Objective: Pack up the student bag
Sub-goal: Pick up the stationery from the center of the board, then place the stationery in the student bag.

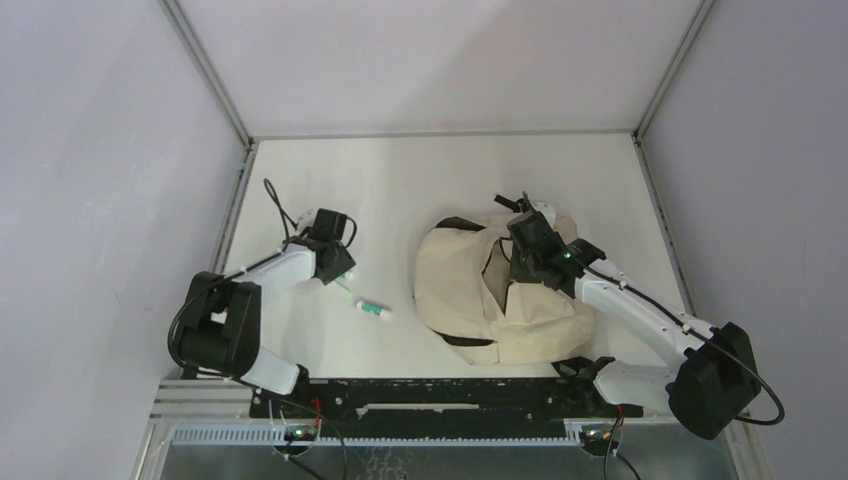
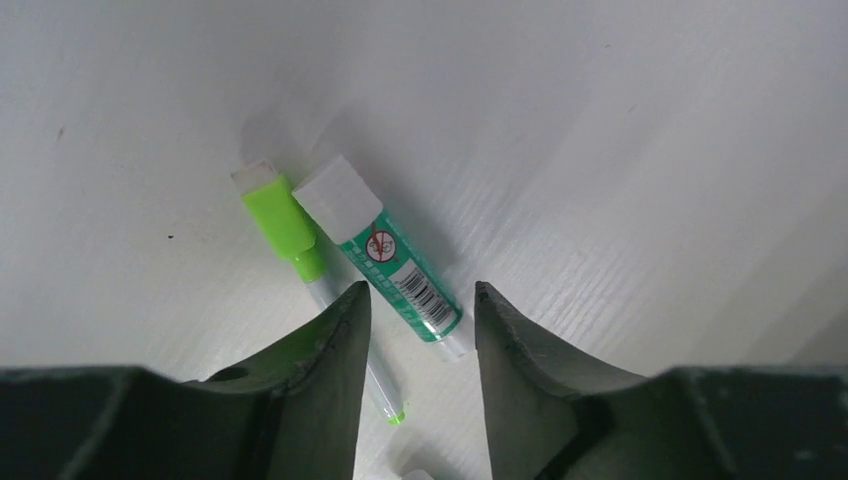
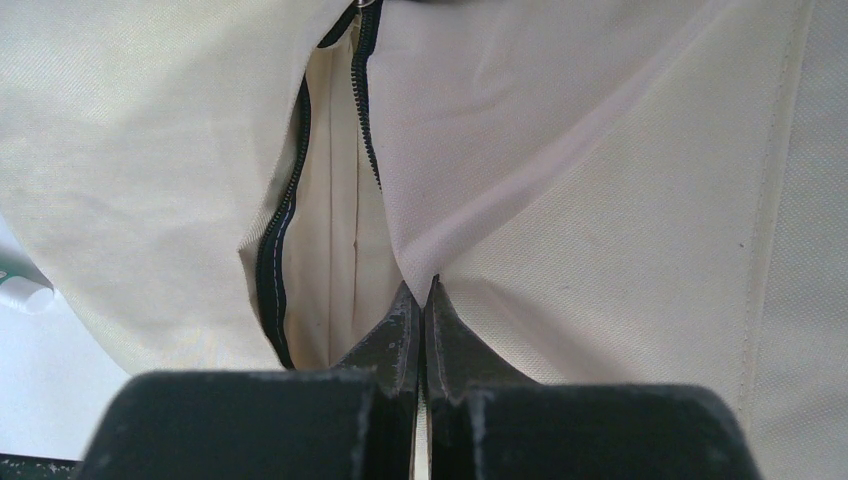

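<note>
Top external view showed both arms bolted at the near edge of the table (image 1: 400, 180). Just beyond their bases the student bag (image 1: 455, 285) lay slumped on the surface, right of centre, with black strap showing at its near and far ends. The right gripper (image 1: 527, 250) sat on top of the bag toward its far right side. The right wrist view showed its jaws pressed together on a pinch of the bag's cream canvas, the cloth drawn up to a peak at the tips. Immediately left of that pinch the black zip (image 3: 272, 255) gaped, with pale lining visible inside the bag. Left of the bag and apart from it, a green glue stick (image 1: 373, 309) with white ends lay flat. A lime-green highlighter (image 2: 283, 222) lay just beside it on the side away from the bag, their caps close together and perhaps touching. The left gripper (image 1: 337, 265) hung low over this pair, well left of the bag, with its jaws apart. The glue stick's barcode end sat in the gap between them and the highlighter's barrel passed behind one finger, but contact with either item could not be told. Beyond the bag the table ended at white enclosure walls.
</note>
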Tool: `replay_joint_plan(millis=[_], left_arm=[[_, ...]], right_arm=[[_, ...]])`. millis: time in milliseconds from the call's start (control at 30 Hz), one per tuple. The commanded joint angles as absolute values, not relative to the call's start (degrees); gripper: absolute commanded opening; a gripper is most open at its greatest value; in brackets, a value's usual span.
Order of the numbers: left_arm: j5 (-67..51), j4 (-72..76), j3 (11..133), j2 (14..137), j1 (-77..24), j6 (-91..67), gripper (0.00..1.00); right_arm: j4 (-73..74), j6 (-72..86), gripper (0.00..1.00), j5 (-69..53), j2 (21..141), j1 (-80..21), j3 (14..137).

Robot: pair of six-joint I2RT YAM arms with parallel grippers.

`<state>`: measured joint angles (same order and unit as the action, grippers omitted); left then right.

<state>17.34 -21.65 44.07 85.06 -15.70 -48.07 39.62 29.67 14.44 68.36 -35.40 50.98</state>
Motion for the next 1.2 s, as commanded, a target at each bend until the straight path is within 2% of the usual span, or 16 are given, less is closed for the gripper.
replay_joint_plan(millis=[0, 200, 267, 400, 467, 567, 600, 800, 933, 1167], left_arm=[[17.2, -19.5, 47.8, 86.7, -15.3, -48.5, 0.45], [15.4, -19.2, 50.3, 91.5, -15.3, -48.2, 0.44], [14.5, -19.1, 50.9, 93.0, -15.3, -48.1, 0.40], [13.5, -19.2, 51.4, 91.9, -15.5, -47.1, 0.23], [14.1, -20.1, 51.7, 89.7, -16.0, -46.4, 0.18], [15.4, -22.5, 52.6, 85.1, -18.2, -44.2, 0.03], [15.1, -23.3, 53.0, 83.3, -19.4, -43.1, 0.00], [2.9, -24.5, 56.4, 76.2, -30.4, -36.4, 0.00], [-13.9, -23.6, 59.8, 79.9, -36.0, -37.9, 0.00], [-25.1, -11.2, 64.6, 86.1, -43.0, -47.7, 0.00]], right_arm=[[35.1, 29.6, 0.00, 13.4, 68.3, -36.2, 51.7], [35.3, 29.7, 0.00, 13.4, 68.5, -36.2, 51.7], [35.4, 29.7, 0.00, 13.5, 68.6, -36.2, 51.7], [35.9, 29.7, 0.00, 14.1, 68.2, -36.2, 51.7], [36.1, 29.7, 0.00, 14.5, 68.0, -36.1, 51.7], [36.3, 29.9, 0.00, 15.0, 67.4, -36.0, 51.7], [36.3, 30.1, 0.00, 15.1, 66.9, -35.8, 51.7], [35.6, 30.2, 0.00, 14.3, 65.0, -34.4, 51.7], [35.0, 30.1, 0.00, 12.7, 64.8, -33.4, 51.7], [34.4, 30.5, 0.00, 11.4, 64.6, -33.4, 51.7]])
